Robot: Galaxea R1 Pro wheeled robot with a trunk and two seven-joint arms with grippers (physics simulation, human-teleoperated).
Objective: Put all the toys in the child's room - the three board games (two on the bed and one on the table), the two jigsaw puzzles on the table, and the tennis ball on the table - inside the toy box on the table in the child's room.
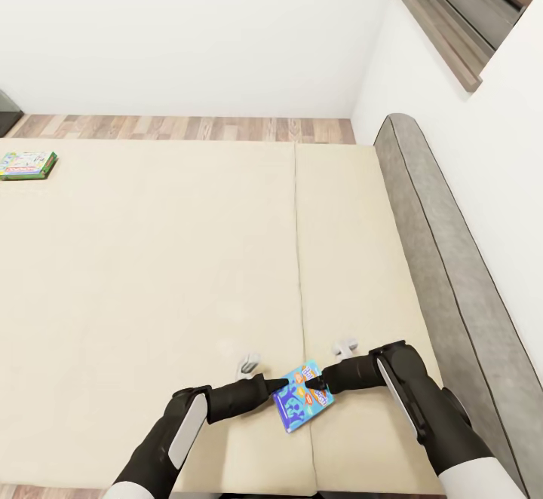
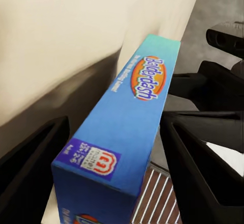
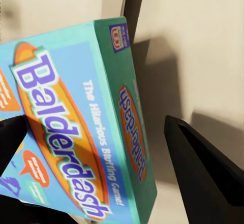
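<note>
A blue board game, lettered "Balderdash", hangs tilted just above the near edge of the cream bed. My left gripper is shut on its thickness; the box fills the space between both fingers. My right gripper straddles the box's other end, open, with a gap between the box and one finger. A second board game, green-edged, lies flat at the bed's far left. The toy box, table, jigsaw puzzles and tennis ball are out of view.
A grey padded headboard runs along the bed's right side against the white wall. Wood plank floor shows beyond the bed's far edge. A window sill juts out at upper right.
</note>
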